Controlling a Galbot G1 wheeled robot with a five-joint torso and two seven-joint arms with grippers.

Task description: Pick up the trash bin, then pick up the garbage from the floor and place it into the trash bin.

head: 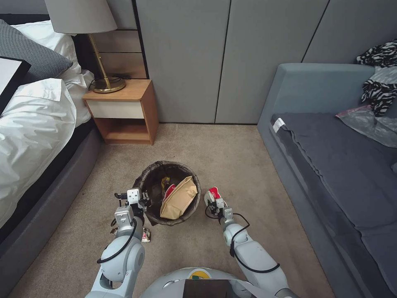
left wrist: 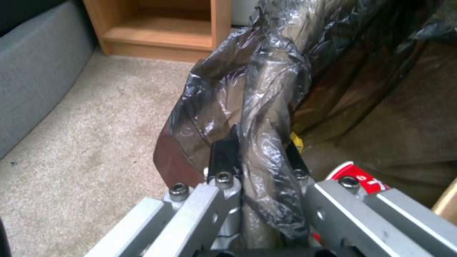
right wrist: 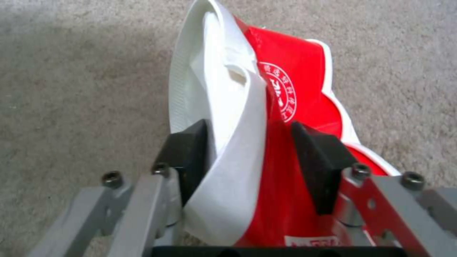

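Your left gripper [head: 142, 198] pinches the rim of the trash bin [head: 154, 171], low in the middle of the frame. A paper bag [head: 178, 198] and a cup already sit inside. Your right gripper [head: 210, 200] squeezes a squashed red-and-white cup [right wrist: 266, 107] just beside the bin. One wrapper [head: 145, 236] lies on the floor by your left arm.
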